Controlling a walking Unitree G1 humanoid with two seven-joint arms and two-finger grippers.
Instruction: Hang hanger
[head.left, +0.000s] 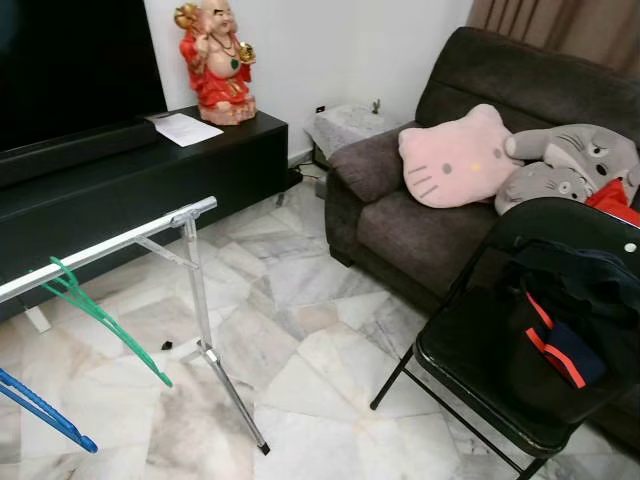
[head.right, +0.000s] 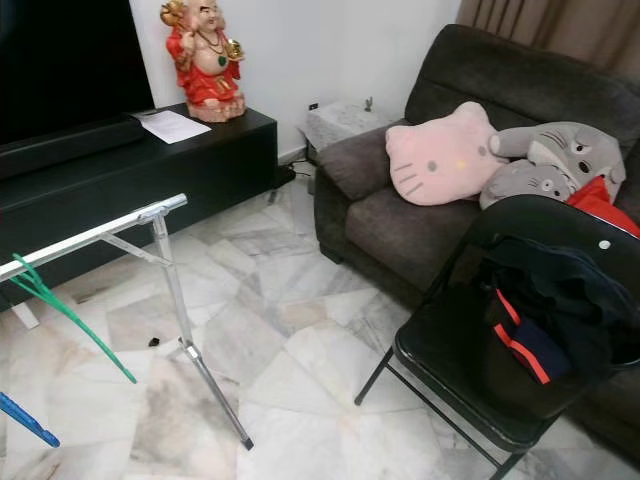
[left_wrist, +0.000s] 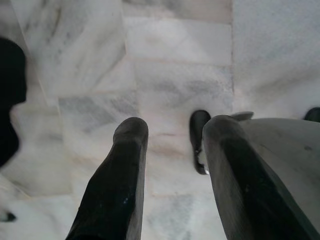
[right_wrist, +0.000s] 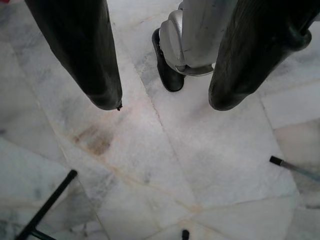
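Hangers, green (head.left: 105, 320) & blue (head.left: 45, 410), already hung on rack rail (head.left: 110, 245) near its end. Left gripper (left_wrist: 172, 145) & right gripper (right_wrist: 165, 102) both gaped apart w/ nothing held, pointing at floor. Risk: reaching w/o a hanger, or bumping rack.

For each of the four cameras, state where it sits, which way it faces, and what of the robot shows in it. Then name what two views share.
Left eye view: on the head, facing forward and down at the drying rack, green hanger, folding chair and sofa.
Right eye view: beside it, same scene.
Left wrist view: looks down past the open left gripper at the marble floor.
Right wrist view: looks down past the open right gripper at the robot's foot.
Both wrist views share the floor.
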